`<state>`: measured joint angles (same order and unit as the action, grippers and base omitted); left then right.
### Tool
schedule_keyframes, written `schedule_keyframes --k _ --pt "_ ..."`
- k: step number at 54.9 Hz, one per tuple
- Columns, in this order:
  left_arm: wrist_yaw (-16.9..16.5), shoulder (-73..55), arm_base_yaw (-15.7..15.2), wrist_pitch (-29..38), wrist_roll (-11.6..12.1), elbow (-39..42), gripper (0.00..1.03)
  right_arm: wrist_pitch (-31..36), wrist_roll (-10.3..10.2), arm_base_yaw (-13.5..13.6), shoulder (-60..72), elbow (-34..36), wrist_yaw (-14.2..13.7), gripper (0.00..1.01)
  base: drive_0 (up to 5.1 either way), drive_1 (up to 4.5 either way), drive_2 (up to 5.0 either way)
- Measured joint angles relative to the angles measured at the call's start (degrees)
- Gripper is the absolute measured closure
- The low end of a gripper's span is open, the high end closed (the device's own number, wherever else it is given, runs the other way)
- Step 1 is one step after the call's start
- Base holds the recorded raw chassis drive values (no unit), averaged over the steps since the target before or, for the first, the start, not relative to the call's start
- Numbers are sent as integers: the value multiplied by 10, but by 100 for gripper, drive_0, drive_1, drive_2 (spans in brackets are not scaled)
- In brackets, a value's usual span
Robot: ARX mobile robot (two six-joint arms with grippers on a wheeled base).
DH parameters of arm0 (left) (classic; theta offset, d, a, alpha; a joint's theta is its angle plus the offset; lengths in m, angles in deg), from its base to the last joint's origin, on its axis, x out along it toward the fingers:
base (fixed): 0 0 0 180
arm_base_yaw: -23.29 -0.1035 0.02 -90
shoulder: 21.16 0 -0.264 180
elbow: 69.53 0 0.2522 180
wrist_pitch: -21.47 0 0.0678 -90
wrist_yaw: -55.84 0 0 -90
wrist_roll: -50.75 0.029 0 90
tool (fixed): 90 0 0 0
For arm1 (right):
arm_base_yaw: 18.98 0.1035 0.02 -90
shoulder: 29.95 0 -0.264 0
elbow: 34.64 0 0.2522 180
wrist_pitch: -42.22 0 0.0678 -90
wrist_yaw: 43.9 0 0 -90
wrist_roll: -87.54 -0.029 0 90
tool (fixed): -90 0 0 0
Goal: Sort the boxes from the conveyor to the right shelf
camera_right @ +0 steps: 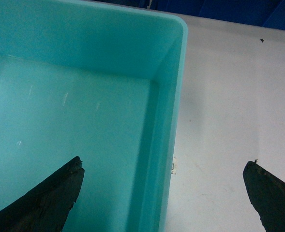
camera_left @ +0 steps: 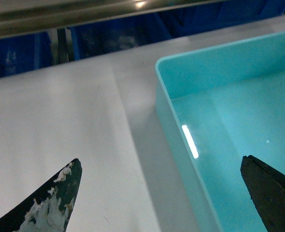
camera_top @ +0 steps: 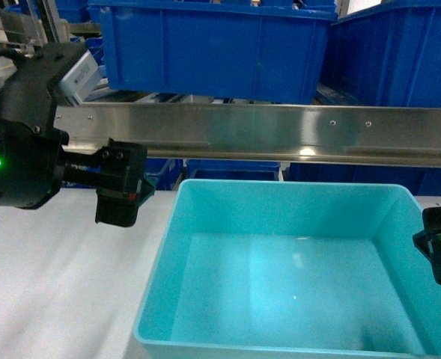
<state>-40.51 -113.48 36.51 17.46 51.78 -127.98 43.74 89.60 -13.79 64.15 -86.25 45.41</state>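
On pale conveyor, empty turquoise box, blue bins behind

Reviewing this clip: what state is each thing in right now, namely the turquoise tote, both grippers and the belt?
Turquoise tote: empty, no lid, upright on the belt.
Left gripper: open, fingers straddling the tote's left wall, not gripping.
Right gripper: open, fingers straddling the tote's right wall, not gripping.
Conveyor belt: carrying the tote; motion cannot be told.

belt left of tote: free | behind: steel rail blocks | tote interior: open
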Motion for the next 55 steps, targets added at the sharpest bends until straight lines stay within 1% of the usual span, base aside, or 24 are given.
schedule_keyframes --k 4,7,13,21,24,31,36,52,55 --pt "-2 -19 7 -24 -14 -14 5 -10 4 1 14 -12 -1 3 0 0 0" --pt "-5 -32 12 -26 -26 -21 5 -7 5 1 27 -16 -6 3 0 0 0" --pt "-6 -57 22 -37 -40 -36 5 -11 7 1 47 -20 -11 3 0 0 0" --pt "7 -89 40 -42 -54 -38 5 -11 12 0 67 -26 -10 3 0 0 0" --pt "10 -100 43 -42 -59 -37 5 -5 17 0 77 -28 -10 3 0 0 0" --pt "19 -121 42 -36 -70 -31 5 -5 21 0 101 -32 -11 3 0 0 0" --pt "17 -134 41 -37 -79 -29 5 1 25 0 114 -32 -11 3 0 0 0" --pt "24 -155 42 -31 -99 -29 5 21 25 1 144 -32 -17 3 0 0 0" --pt "28 -160 48 -36 -104 -29 5 24 25 0 146 -32 -17 3 0 0 0"
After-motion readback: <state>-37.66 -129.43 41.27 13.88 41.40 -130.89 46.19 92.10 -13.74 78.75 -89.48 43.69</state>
